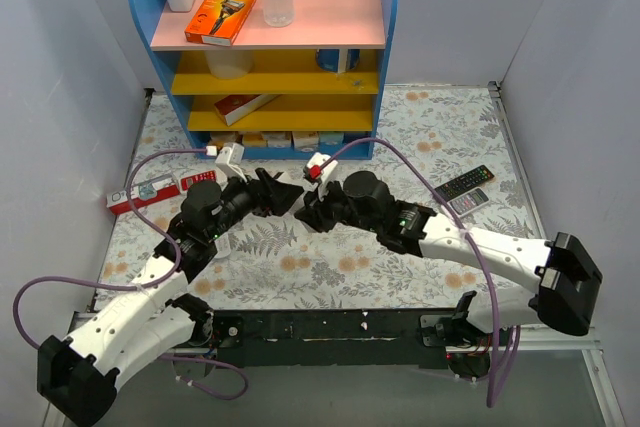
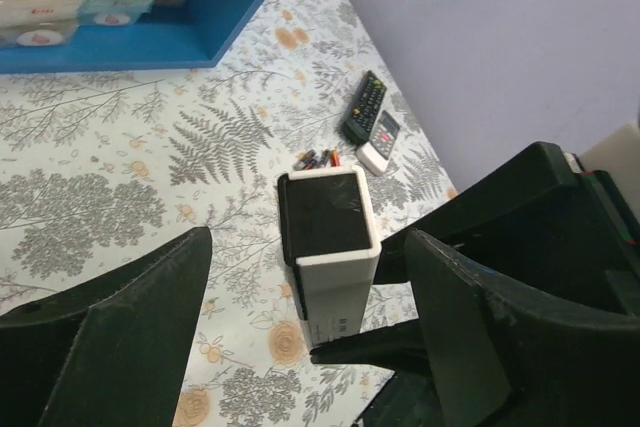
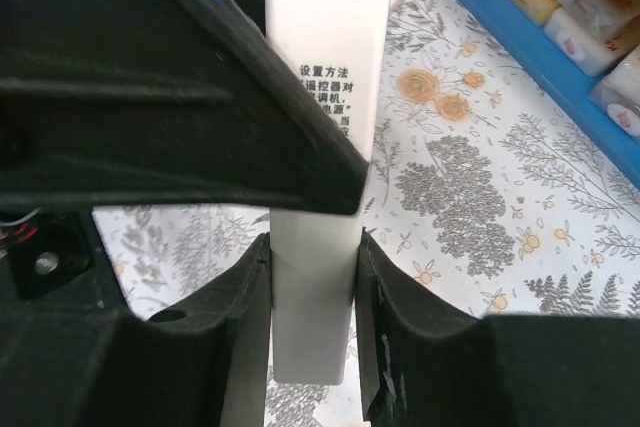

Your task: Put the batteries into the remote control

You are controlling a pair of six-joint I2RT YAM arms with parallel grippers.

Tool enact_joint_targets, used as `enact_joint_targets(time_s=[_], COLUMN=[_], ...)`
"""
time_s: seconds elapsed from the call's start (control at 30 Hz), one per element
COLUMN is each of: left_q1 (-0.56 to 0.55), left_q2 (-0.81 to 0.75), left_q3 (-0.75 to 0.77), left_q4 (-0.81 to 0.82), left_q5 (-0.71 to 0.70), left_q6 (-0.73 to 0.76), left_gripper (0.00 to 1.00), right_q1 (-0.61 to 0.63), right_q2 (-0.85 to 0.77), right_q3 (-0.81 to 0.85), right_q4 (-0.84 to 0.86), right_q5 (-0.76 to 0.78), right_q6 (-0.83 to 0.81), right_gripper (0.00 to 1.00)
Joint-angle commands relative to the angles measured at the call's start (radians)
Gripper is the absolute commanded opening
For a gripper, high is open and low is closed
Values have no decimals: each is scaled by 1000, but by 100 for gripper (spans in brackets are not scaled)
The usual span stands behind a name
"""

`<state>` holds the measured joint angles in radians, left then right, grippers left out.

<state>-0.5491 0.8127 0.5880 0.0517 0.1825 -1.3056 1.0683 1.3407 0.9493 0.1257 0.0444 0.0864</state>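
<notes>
Remote control tight inside right gripper

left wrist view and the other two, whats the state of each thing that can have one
remote control: held above the table, no battery seen in its dark end
batteries: lying loose on the table, not loaded
left claw: open, straddling the remote control without touching it
right claw: shut on the remote control
black remote: lying flat beside the batteries
</notes>
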Motion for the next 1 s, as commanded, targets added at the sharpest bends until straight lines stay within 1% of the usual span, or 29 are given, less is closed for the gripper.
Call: enact_joint_targets(time_s=[0.0,0.03,0.13,0.17,0.2,0.27,0.3,0.4,0.43,0.6,0.73,0.8,0.97], left_q1=[3,3,5,6,5,6,5,5,5,5,5,5,5], left_q2=[-87,-98,-121,-124,-124,-124,-124,-109,-104,-49,-37,-37,-47], left_q3=[6,3,4,15,19,30,35,67,73,122,139,141,138], left_q4=[26,31,39,37,37,43,45,36,36,11,5,-18,-87], left_q5=[100,115,198,222,286,349,414,506,556,672,761,801,848], left_q6=[100,111,161,192,207,239,276,337,348,413,439,462,509], left_gripper=[82,84,84,84,84,84,84,84,84,79,67,65,64], right_q1=[-25,-34,-57,-62,-68,-87,-91,-96,-96,-94,-97,-96,-102], right_q2=[-121,-153,-211,-224,-236,-264,-276,-294,-296,-302,-301,-304,-302], right_q3=[-36,-50,-69,-81,-86,-102,-107,-119,-122,-129,-132,-135,-135], right_q4=[66,71,81,86,89,104,107,115,123,130,126,126,124], right_q5=[-132,-177,-248,-296,-320,-395,-415,-483,-509,-558,-566,-566,-578], right_q6=[30,30,32,33,33,33,29,10,7,-11,-20,-24,-33], right_gripper=[1,1,1,1,1,1,1,1,1,1,1,1,1])
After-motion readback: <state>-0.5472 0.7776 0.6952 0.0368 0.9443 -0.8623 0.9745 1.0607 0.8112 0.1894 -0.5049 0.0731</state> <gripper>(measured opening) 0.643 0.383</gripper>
